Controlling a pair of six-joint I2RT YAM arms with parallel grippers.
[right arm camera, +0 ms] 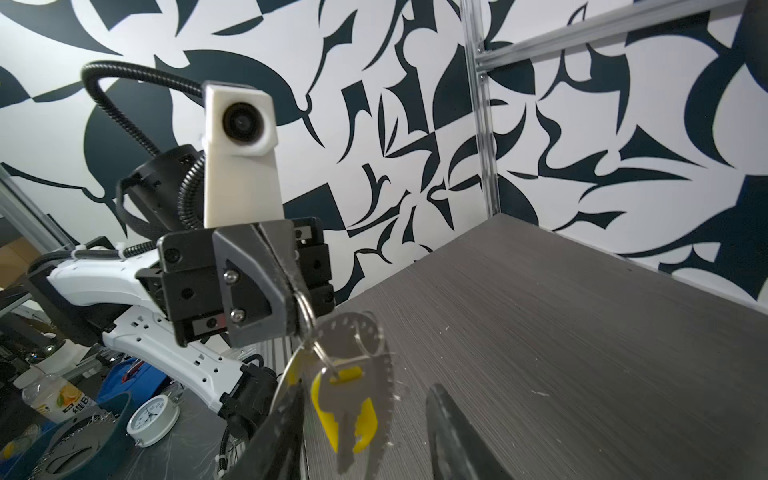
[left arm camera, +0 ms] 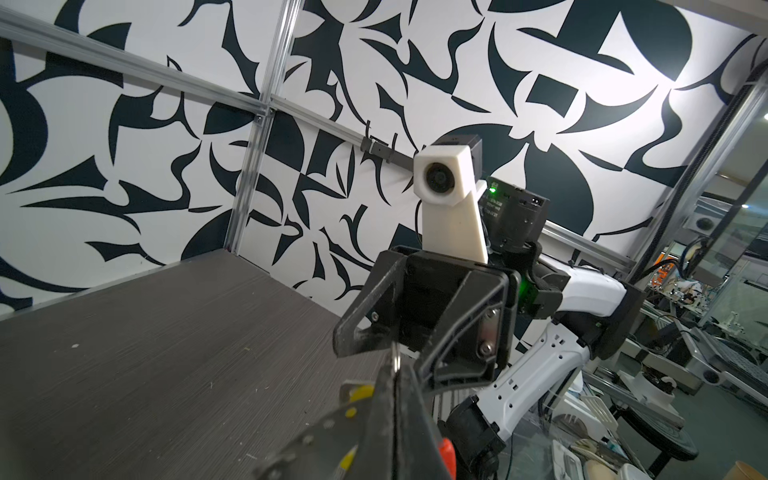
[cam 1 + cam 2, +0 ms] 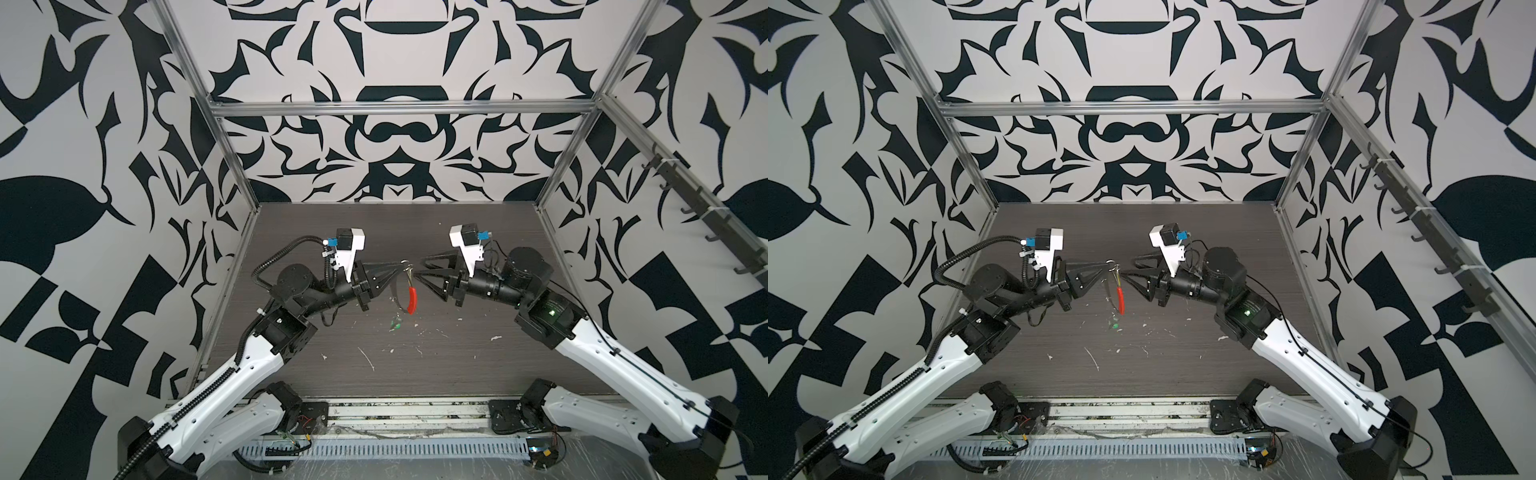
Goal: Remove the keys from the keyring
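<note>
My left gripper (image 3: 401,266) (image 3: 1106,266) (image 2: 397,374) is shut, held above the table, and pinches a small metal ring (image 1: 305,311) at the top of the keyring. The keyring (image 3: 412,299) (image 3: 1121,300) (image 1: 384,374), a grey holed hoop with a red arc, hangs from that ring. A yellow key (image 1: 328,411) (image 2: 361,392) dangles beside the hoop. A green key (image 3: 395,324) (image 3: 1113,324) hangs below it. My right gripper (image 3: 422,272) (image 3: 1129,269) (image 1: 370,436) faces the left one, close by. It is open, with the yellow key hanging between its fingers and apart from them.
White scraps (image 3: 368,357) and flecks are scattered over the dark wood-grain table (image 3: 478,232). Aluminium posts (image 3: 232,166) and patterned walls enclose the table on three sides. A rail of hooks (image 3: 681,195) runs along the right wall. A slotted cable duct (image 3: 386,451) lines the front edge.
</note>
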